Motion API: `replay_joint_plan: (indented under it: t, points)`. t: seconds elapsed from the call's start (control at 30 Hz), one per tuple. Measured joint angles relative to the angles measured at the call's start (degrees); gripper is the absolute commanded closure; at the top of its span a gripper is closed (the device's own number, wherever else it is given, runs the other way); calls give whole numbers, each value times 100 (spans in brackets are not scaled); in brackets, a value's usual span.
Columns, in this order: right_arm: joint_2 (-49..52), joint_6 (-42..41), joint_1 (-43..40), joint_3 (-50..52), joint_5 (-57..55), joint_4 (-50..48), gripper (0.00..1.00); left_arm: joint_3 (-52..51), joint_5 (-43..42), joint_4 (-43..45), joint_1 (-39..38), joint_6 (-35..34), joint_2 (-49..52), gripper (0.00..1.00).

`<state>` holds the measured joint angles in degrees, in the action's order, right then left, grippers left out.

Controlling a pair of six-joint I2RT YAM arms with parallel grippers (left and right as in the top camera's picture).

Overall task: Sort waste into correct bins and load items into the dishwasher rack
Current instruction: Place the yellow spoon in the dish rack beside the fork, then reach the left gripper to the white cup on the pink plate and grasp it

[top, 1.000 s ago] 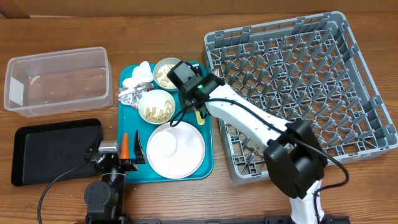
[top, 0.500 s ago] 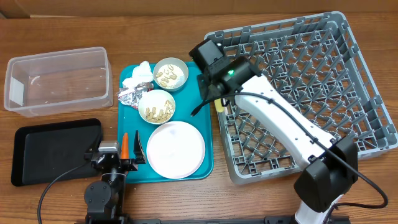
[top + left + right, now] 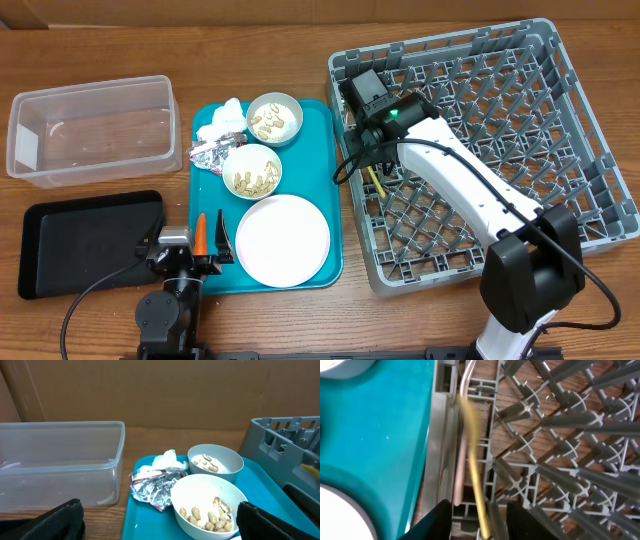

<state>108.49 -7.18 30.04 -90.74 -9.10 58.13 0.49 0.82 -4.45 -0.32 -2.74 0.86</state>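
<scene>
Yellow spoon (image 3: pixel 378 181) | overhead: hanging under the right arm, over the rack (image 3: pixel 440 42) at its left edge, just beside the teal tray (image 3: pixel 325 150) | left wrist: left claw (image 3: pixel 160 522) standing wide open, gripping nothing | right wrist: spoon showing blurred between the right claw (image 3: pixel 480 522) fingers; whether it is being clamped, cannot tell | handling: probably light, stiff, slick plastic; pinching mid-handle is likely suiting it best

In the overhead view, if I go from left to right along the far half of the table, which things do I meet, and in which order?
clear plastic tub → crumpled white napkin → far bowl of peanuts → grey dishwasher rack
</scene>
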Motion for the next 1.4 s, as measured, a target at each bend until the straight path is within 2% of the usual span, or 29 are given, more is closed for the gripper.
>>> replay_joint_plan:
  t: [0.17, 0.2, 0.23, 0.27, 0.53, 0.63, 0.73, 0.83, 1.0, 1.13, 1.23, 1.4]
  points:
    - [-321, -328, 11, -426, 153, 627, 49, 0, 0, -2, 0, 0, 0, 0]
    - [-544, -382, 11, -551, 306, 739, 45, 0, 0, -2, 0, 0, 0, 0]
    - [-802, -439, 11, -638, 446, 776, 36, 0, 0, 0, 0, 0, 0, 0]
    - [-1189, -505, 11, -761, 638, 789, 33, 2, 0, 0, 0, 2, 0, 0]
    - [-3950, -1060, 37, -1139, 1213, 721, 22, 0, -68, 116, 0, -9, 0, 0]
    - [-4640, -1274, 37, -1202, 1279, 1043, 0, 0, -568, 133, 0, -289, 0, 0]
    - [-4885, -1469, 37, -1202, 1305, 1401, 0, 0, -1386, 264, 0, -850, 0, 0]
    - [-4881, -1574, 37, -1196, 1325, 1606, 0, 55, -2138, -17, -2, -1327, 4, 0]
    - [-4763, -1659, 37, -1180, 1327, 1838, 0, 876, -2533, -1333, 0, -1731, 72, 0]
    - [-4634, -1676, 37, -1176, 1333, 1862, 0, 2391, -2245, -2752, 0, -1858, 658, 0]
    - [-4516, -1683, 37, -1167, 1357, 1862, 0, 3587, -2052, -4015, 0, -1871, 1543, 0]
    - [-4310, -1681, 37, -1163, 1403, 1888, 0, 5104, -1923, -5700, 0, -1808, 3650, 0]
